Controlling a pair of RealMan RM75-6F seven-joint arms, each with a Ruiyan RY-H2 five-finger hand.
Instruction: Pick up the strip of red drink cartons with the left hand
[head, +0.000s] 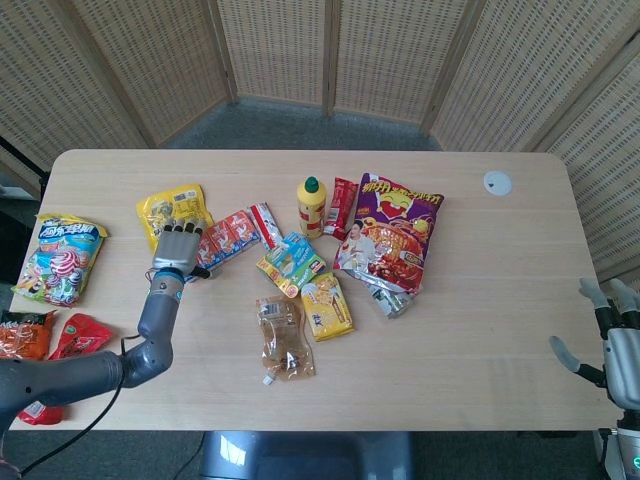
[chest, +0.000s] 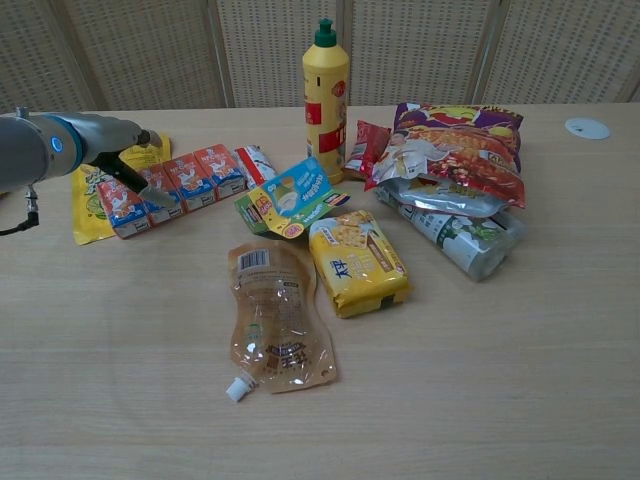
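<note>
The left hand (head: 177, 250) is reaching in from the 8 o'clock side of the desk (head: 480, 290), and its fingers (chest: 140, 178) are curling over the left end of the strip of red drink cartons (chest: 172, 186), touching it; whether the strip is truly being pinched cannot be told, since the thumb is hidden in both views. The strip is lying flat on the desk, running toward 2 o'clock from the hand, with its left end overlapping the yellow snack bag (head: 172, 210) and its right end sitting just beside a small red-and-white packet (head: 264, 226). At 3 o'clock from that packet a yellow bottle with a green cap (head: 312, 206) is standing upright, and a narrow red sachet (head: 342, 207) is lying just beside it. A large purple-and-red crisp bag (head: 395, 235) is resting further toward 3 o'clock, partly covering a silvery can-like pack (chest: 462, 238). Near the middle of the desk a blue-and-green carton (head: 291, 264), a yellow biscuit pack (head: 327, 306) and a clear spouted pouch (head: 281, 337) are lying close together. At the 9 o'clock edge a colourful candy bag (head: 59, 259) is lying, with red bags (head: 75, 337) below it. The right hand (head: 612, 340) is hanging at the 4 o'clock corner, off the desk, its fingers spread and holding nothing. A white round cap (head: 497, 182) is sitting alone toward 2 o'clock.
</note>
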